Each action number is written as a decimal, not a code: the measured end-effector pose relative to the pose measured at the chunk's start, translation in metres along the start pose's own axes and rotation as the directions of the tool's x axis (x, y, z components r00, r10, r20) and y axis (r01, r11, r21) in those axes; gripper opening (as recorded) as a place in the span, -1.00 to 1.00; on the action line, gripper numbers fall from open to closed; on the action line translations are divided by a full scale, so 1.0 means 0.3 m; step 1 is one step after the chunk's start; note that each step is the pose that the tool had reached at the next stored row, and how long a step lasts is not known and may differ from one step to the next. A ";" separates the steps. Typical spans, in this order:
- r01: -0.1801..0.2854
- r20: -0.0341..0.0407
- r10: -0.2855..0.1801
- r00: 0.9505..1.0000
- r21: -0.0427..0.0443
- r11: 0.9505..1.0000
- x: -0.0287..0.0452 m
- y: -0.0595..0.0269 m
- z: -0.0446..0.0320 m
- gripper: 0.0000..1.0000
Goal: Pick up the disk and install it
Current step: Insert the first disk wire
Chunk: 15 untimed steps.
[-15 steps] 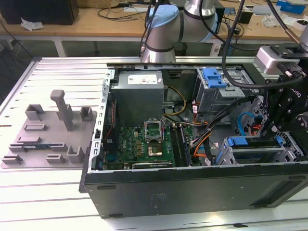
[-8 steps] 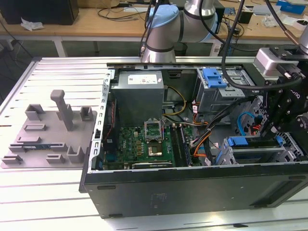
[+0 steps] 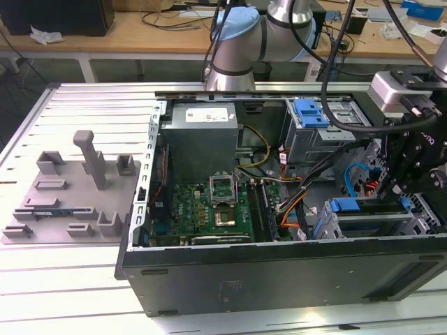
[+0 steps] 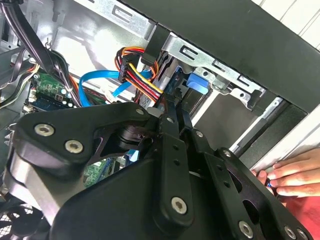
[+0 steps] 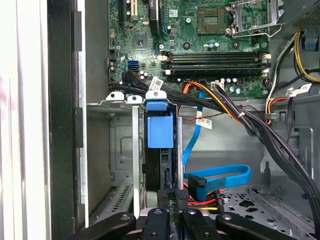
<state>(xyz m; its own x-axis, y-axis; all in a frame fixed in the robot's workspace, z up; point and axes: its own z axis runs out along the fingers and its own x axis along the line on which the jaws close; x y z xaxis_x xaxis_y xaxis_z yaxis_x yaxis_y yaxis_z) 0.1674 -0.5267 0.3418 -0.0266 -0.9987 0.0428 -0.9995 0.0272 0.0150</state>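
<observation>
**Disk standing in the computer's drive bay, gripper at it**

An open computer case [image 3: 279, 272] lies on a slotted metal table [image 3: 77, 279]. A flat grey fixture plate [image 3: 70, 202] with upright pegs sits on the table at the exterior view's left. Beyond the table runs a wooden bench [image 3: 140, 31] strewn with cables.

Inside the case a green motherboard [image 3: 209, 209] lies flat. Far of it is a large grey box [image 3: 202, 136] with a white sticker [image 3: 209, 114]. A grey drive cage with a blue handle [image 3: 311, 112] sits far and toward the exterior view's right. Small white tags hang on the black cable bundle [image 5: 240, 117]. None of this print can be made out.

The disk [image 5: 160, 131] stands on edge between the metal rails of the near drive bay [image 5: 120, 150], its blue carrier tab [image 4: 196, 84] showing in both wrist views. A blue data cable [image 5: 220, 175] curls just beside it.

The gripper [image 5: 175, 192] sits at the disk, in line with its edge. It hangs over that same bay at the exterior view's right [image 3: 394, 185]. Whether its pincer is apart, together or clamped on the disk cannot be told.

In the second wrist view a person's hand [image 4: 287, 175] is at the table's edge, beyond the case.
</observation>
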 end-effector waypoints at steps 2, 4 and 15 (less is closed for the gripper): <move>0.000 0.000 0.000 1.000 0.000 1.000 0.000 0.000 0.002 -0.67; 0.000 0.000 0.000 1.000 0.000 1.000 0.000 0.000 0.003 -0.67; 0.001 0.000 -0.001 1.000 0.000 1.000 0.000 0.000 0.016 -0.67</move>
<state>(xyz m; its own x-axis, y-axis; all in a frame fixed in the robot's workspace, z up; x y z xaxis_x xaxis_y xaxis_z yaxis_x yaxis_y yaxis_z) 0.1674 -0.5269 0.3371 -0.0259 -0.9987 0.0430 -0.9995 0.0266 0.0149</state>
